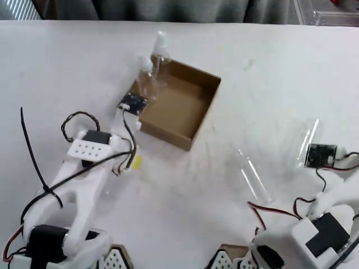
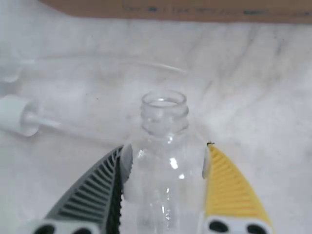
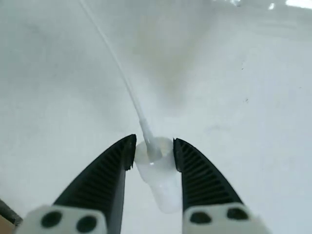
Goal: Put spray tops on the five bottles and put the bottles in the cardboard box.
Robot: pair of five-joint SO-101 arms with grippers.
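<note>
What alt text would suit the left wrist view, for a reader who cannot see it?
The left gripper, one grey finger and one yellow, clamps a clear plastic bottle with an open, uncapped neck. Beyond it a white spray top with a thin tube lies on the white table, near a brown cardboard box.

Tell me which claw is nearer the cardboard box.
Left. The left claw, gripping a bottle, sits close beside the cardboard box; the right claw, gripping a spray top, is far off across the table.
</note>
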